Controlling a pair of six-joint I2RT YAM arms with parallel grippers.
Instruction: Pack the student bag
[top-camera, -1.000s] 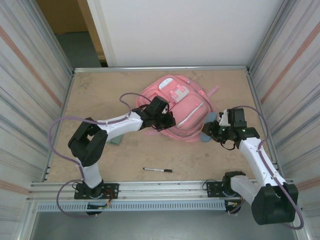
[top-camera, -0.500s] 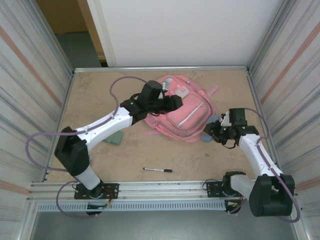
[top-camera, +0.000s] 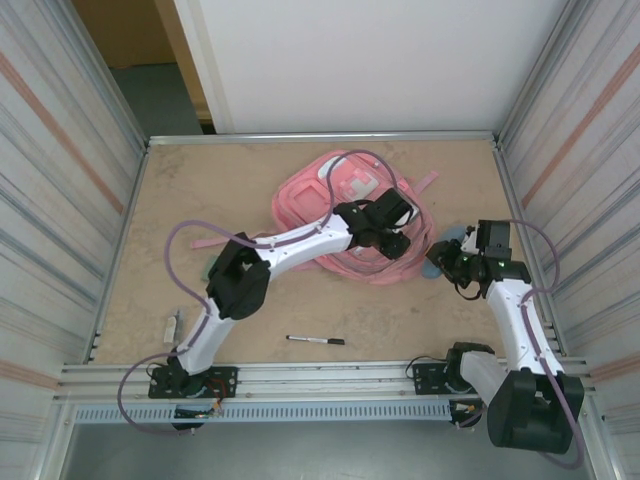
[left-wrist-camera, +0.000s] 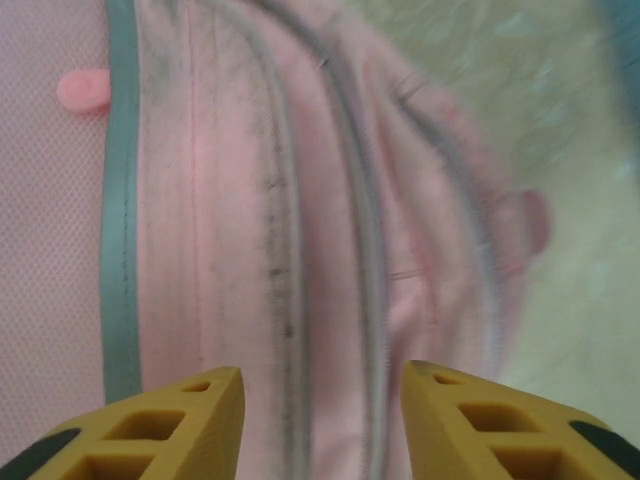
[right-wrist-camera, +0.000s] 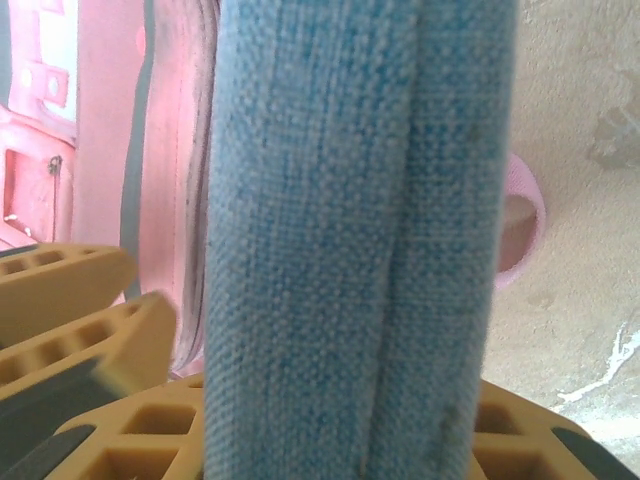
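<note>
No writing, brand, number or sign can be read in any of these views. The white patch (top-camera: 350, 183) on the front of the student bag (top-camera: 300, 205) carries pale pink shapes too small to tell as lettering. The black pen (top-camera: 316, 341), well apart from the bag toward the arms' bases, is too small for any print to be made out, and the blue fabric item (right-wrist-camera: 350, 250) beside the bag shows plain weave.

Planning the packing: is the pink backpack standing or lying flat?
Lying flat: the student bag shows its front pocket patches to the overhead camera.
</note>
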